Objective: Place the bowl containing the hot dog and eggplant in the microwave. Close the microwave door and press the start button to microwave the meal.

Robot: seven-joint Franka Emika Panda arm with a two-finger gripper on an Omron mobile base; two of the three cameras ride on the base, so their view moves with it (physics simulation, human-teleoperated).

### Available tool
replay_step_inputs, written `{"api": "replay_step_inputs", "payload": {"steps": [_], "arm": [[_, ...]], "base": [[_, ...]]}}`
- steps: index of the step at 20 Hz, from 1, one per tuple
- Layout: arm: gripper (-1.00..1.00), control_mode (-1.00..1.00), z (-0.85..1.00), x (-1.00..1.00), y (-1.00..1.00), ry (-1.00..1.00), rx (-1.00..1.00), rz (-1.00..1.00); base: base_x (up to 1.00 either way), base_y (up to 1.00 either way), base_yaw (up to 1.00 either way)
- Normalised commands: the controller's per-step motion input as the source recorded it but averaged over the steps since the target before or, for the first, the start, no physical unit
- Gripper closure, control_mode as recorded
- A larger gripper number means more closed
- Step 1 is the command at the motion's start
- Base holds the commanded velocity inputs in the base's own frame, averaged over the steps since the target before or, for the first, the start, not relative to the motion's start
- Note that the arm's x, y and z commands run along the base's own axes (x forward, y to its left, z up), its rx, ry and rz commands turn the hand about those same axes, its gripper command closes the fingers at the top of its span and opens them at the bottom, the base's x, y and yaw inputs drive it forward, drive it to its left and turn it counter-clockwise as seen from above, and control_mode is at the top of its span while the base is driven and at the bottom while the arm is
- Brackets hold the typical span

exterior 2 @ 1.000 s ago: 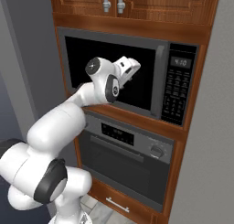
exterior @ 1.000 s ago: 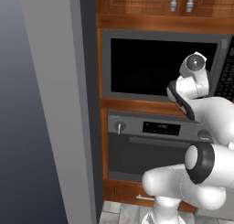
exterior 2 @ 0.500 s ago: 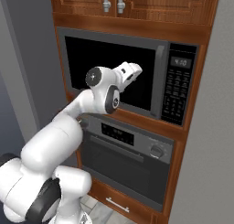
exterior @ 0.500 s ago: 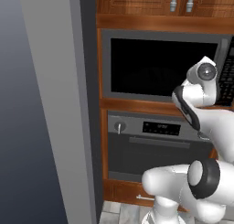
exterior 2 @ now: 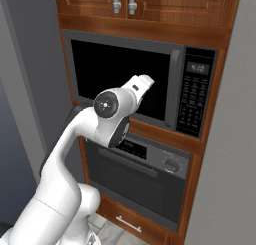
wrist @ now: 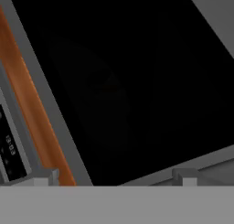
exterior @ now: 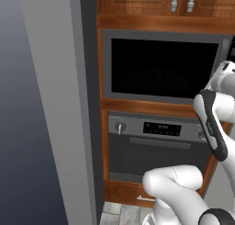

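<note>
Wood cabinet wall, microwave (exterior 2: 145, 84) built in above steel oven (exterior 2: 140, 176). Microwave door (exterior: 163, 68) shut, rigid; bar handle (exterior 2: 175, 91) best grab point. Gripper (wrist: 114, 182) near glass, tips apart, holding nothing. Keypad (exterior 2: 192, 106) right.

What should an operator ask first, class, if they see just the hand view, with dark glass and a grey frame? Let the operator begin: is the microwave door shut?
Observer: Yes. In the right base view the microwave door sits flush in its frame, with its bar handle upright at its right edge.
Operator: Where is the keypad?
Observer: The keypad is a black strip just right of that handle, below a small lit display.
Operator: What is below that door?
Observer: A steel oven, with a knob at its right.
</note>
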Motion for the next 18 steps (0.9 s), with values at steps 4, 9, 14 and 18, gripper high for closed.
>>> {"api": "replay_step_inputs", "payload": {"steps": [4,9,14,18], "arm": [[-1.0,-1.0,0.13,-0.93,-0.36,0.0,-0.06,0.01],[1.0,-1.0,0.0,-0.65,-0.19,0.0,-0.12,0.0],[1.0,-1.0,-0.18,-0.09,-0.49,0.0,-0.06,0.0],[1.0,-1.0,-0.74,-0.05,-0.46,-0.06,-0.11,0.0]], "base": [[0.0,0.0,0.0],[0.0,0.0,0.0],[0.0,0.0,0.0],[0.0,0.0,0.0]]}}
